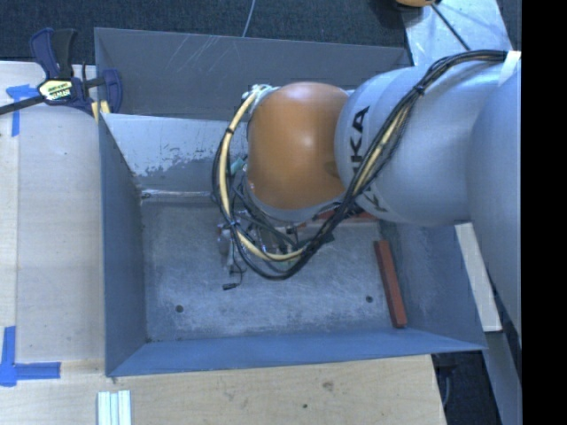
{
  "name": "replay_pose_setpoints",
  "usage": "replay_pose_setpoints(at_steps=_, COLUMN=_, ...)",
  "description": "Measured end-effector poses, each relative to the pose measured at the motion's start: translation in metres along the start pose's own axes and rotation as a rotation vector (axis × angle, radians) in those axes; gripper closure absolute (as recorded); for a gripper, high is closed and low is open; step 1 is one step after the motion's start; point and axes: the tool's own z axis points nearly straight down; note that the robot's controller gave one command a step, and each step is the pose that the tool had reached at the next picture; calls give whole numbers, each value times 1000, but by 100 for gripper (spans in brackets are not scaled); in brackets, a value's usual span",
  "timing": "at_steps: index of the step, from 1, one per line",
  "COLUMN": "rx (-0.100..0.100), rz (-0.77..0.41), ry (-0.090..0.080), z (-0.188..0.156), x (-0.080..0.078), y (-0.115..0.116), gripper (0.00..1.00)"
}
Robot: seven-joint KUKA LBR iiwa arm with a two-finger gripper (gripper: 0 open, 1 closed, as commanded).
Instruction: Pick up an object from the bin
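Grey metal bin, seen from above: my gripper hangs low over the left-centre floor, beneath my orange wrist cover; whether it is parted or closed I cannot tell. A reddish-brown bar lies along the right wall, well apart from me. To lift it cleanly, I judge I should straddle its narrow width mid-length, clear of the wall.

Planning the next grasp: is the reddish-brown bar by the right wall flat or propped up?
Lying down: the reddish-brown bar stretches along the bin floor by the right wall. Whether it leans on that wall, cannot tell.
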Motion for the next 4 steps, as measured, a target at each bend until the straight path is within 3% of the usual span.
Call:
replay_pose_setpoints(at_steps=1, rx=-1, rz=55, ry=-9, z=23, x=-28, y=-9, gripper=100)
replay_pose_setpoints(at_steps=2, rx=3, rz=59, ry=8, z=-2, x=-14, y=-5, gripper=100)
replay_pose_setpoints(at_steps=3, rx=0, rz=27, ry=1, z=8, x=0, y=67, gripper=100)
replay_pose_setpoints(at_steps=4, rx=-5, rz=60, ry=-1, z=10, x=-7, y=74, gripper=100)
